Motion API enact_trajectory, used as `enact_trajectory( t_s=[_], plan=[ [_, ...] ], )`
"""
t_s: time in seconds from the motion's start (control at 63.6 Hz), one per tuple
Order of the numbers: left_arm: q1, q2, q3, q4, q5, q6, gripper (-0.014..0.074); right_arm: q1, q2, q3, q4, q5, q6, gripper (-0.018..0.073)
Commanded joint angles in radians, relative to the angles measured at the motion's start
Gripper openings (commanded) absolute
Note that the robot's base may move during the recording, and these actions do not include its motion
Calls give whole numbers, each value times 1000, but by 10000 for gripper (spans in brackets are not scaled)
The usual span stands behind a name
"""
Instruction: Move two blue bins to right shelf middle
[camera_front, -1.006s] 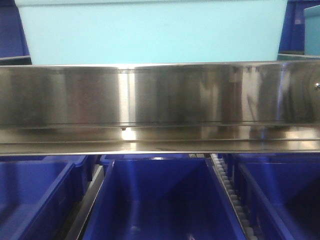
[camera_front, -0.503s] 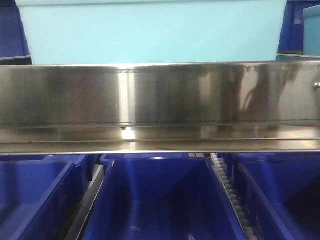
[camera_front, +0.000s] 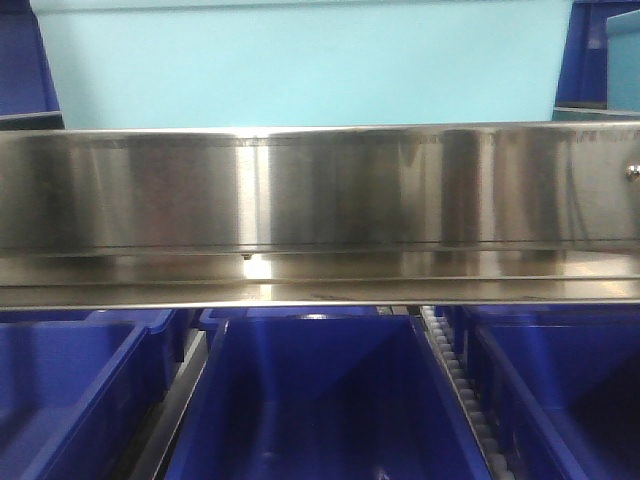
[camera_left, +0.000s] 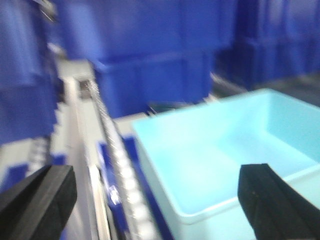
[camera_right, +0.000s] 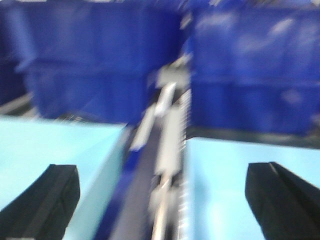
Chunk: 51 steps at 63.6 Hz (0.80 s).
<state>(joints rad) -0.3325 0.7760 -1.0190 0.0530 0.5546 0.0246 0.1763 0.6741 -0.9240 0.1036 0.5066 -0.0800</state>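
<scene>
step: pre-grasp approach, my read. Neither arm has a bin and nothing is lifted.
left gripper (camera_left: 155, 200): fingers (camera_left: 40, 197) spread wide and empty. One hangs over the roller track (camera_left: 115, 165), the other over the light-blue bin (camera_left: 220, 150), with the bin's near corner between them.
right gripper (camera_right: 160, 200): fingers (camera_right: 280, 195) also wide and empty. They straddle the centre divider (camera_right: 167, 135), with near-left bin (camera_right: 50, 145) under one and near-right bin (camera_right: 230, 175) under the other. Both bins are light blue.
task bins: in the front view a light-blue bin sits on the shelf level above the steel rail (camera_front: 320, 190). Dark-blue bins (camera_front: 320, 400) fill the level below, and more show behind in both wrist views.
ambiguity: the task only says "blue". The arms are over the light-blue ones, so I assume those are meant. Can't match bins across views with certainty.
contact: both wrist views are smeared. The fingers look clear of the rims, but I can't confirm it.
target: the right shelf middle isn't identifiable in any view.
next: each gripper has to centre on one bin wall. The right one must shift off the divider toward a rim. Then descend, close on the rim and lift level.
risk: the rim is thin and the bin is wide, so an off-centre grip would likely tilt it or catch the rail.
</scene>
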Motion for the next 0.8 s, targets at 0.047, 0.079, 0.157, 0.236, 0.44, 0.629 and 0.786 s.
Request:
enact_trajectory(
  t_s=[0.047, 0.079, 0.157, 0.236, 0.44, 0.629, 0.786],
  plan=[
    [-24, 148, -144, -24, 99, -1, 558, 113, 168, -172, 1, 138, -2, 568],
    [-24, 188, -184, -24, 126, -1, 558, 141, 216, -219, 1, 173, -2, 568],
    [-24, 275, -277, -24, 193, -12, 558, 189, 325, -332, 1, 266, -2, 568],
    [-22, 380, -403, -13, 300, -72, 558, 214, 448, -490, 1, 401, 3, 568],
    [-22, 610, -675, 44, 582, -156, 558, 217, 734, -836, -5, 714, 110, 568],
    [-22, 800, -818, 48, 667, -190, 558, 217, 912, -991, -5, 714, 126, 568],
    [-22, 896, -824, 55, 667, -197, 558, 217, 1001, -991, -9, 714, 142, 568]
  ],
)
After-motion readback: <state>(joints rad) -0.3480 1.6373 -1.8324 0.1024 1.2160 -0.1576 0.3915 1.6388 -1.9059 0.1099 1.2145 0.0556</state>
